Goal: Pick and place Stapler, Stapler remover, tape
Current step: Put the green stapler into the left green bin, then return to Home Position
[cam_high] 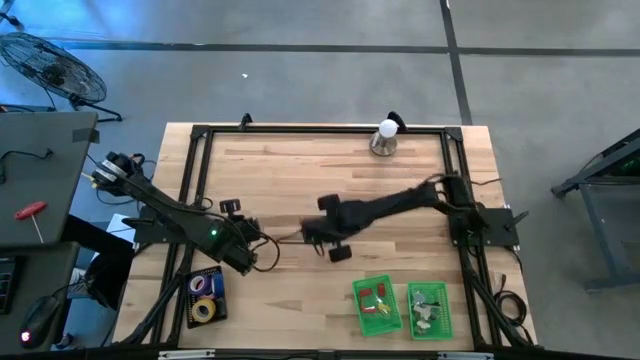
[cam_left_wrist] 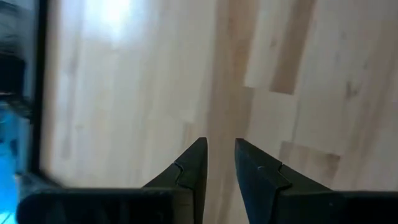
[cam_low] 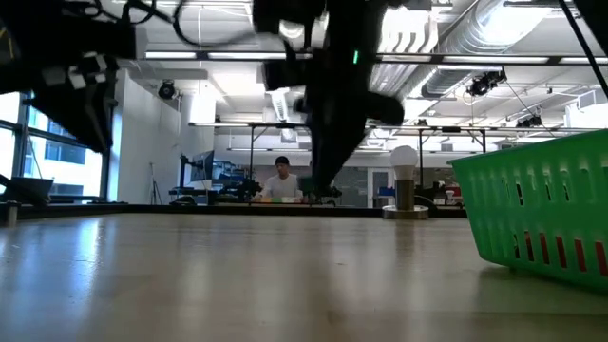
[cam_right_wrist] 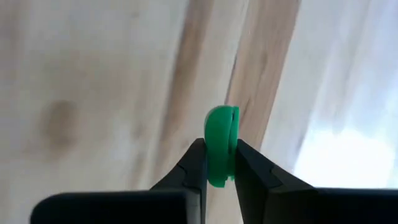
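From above, the right claw (cam_high: 322,236) hangs over the middle of the worktop (cam_high: 300,170), while the left claw (cam_high: 252,258) is on the move just left of it. A dark tray (cam_high: 190,300) near the front-left corner holds three tape rolls (cam_high: 207,296), so the tape looks done. Two green baskets (cam_high: 379,305) at front right hold small items, one red lot, one pale; which are staplers I cannot tell.

The low view shows one green basket and a lamp (cam_low: 405,180).

Left wrist: fingers nearly together, holding nothing.

Right wrist: the claw pinches one small green piece (cam_right_wrist: 221,146) above the wood, probably bound for a basket.
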